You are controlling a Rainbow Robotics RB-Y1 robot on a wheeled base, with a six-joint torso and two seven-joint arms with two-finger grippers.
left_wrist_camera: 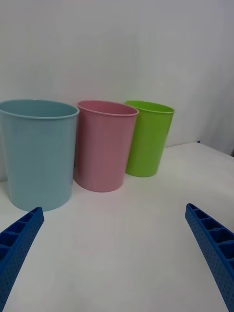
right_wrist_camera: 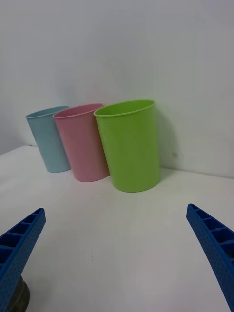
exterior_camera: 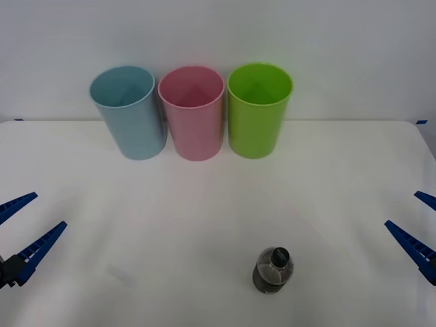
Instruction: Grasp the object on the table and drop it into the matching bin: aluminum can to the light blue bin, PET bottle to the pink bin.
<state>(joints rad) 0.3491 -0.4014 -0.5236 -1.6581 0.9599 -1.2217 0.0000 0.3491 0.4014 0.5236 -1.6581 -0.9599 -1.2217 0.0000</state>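
Evidently nothing is accomplished yet: the PET bottle [exterior_camera: 273, 270] stands ungrasped on the white surface [exterior_camera: 204, 225], well short of the pink bin [exterior_camera: 192, 112], while left gripper [exterior_camera: 19, 228] and right gripper [exterior_camera: 421, 228] wait at the edges, fingers wide.

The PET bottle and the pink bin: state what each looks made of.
PET bottle: apparently clear, glossy plastic, since the dark liquid shows through its wall; the cap looks like black plastic. Pink bin: likely moulded plastic with a smooth, satin finish, judging by its even colour, thin rim and soft sheen.
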